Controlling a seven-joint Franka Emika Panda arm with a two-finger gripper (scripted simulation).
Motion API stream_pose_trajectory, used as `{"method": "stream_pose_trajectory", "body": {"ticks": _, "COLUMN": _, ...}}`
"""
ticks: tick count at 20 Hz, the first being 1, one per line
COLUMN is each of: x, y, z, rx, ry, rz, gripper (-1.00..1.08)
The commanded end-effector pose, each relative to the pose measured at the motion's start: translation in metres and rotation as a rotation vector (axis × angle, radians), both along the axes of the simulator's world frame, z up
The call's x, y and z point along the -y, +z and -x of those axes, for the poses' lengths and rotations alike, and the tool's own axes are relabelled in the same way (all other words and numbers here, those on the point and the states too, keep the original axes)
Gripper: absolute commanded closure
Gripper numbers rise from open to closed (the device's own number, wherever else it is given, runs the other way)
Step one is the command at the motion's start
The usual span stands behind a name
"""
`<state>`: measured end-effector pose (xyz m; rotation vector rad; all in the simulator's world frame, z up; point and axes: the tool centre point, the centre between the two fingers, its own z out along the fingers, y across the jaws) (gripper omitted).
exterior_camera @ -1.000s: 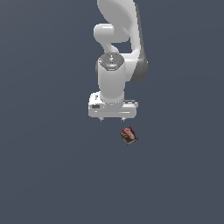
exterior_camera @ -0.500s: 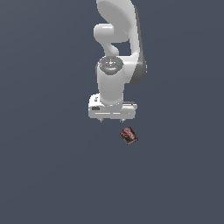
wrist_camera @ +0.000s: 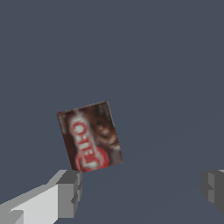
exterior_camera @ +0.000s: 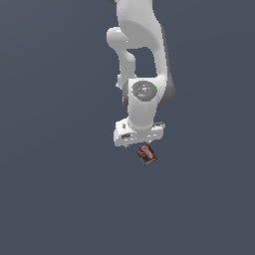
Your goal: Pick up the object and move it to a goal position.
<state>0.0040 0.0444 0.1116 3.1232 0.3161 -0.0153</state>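
From my remote seat I take the gripper (exterior_camera: 138, 143) as my landmark and read across from the exterior view's left. Left of it there is only bare dark grey surface, which I take for the table (exterior_camera: 55, 189). The gripper hangs under the white arm (exterior_camera: 144, 60), and just beyond it toward the exterior view's right and slightly lower lies the object (exterior_camera: 147, 154), a small dark brown box with red and white print, lying flat and turned at an angle.

Compared with 1 second ago, the gripper sits closer to the object: there was a clear gap between them then, and now the object peeks out right at the gripper's lower edge. The object itself has not shifted or turned.

In the wrist view the 2 fingers (wrist_camera: 70, 188) stand wide apart, and the object (wrist_camera: 89, 136) lies off toward one finger rather than centred, and not yet between the tips. Nothing is grasped.

I judge this to be the approach stage: the arm is lining up over the object. The next move likely needs a small sideways correction and a wrist turn to match the box's narrow side before descending. No goal marker is visible to me.
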Motion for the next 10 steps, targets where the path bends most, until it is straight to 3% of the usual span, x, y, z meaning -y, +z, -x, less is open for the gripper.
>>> {"method": "stream_pose_trajectory", "body": {"ticks": 1, "x": -0.017, "y": -0.016, "z": -0.001, "rx": 0.003, "ry": 0.08, "rz": 0.0, "gripper": -0.92}}
{"method": "stream_pose_trajectory", "body": {"ticks": 10, "x": -0.049, "y": -0.045, "z": -0.001, "rx": 0.009, "ry": 0.232, "rz": -0.004, "gripper": -0.92}}
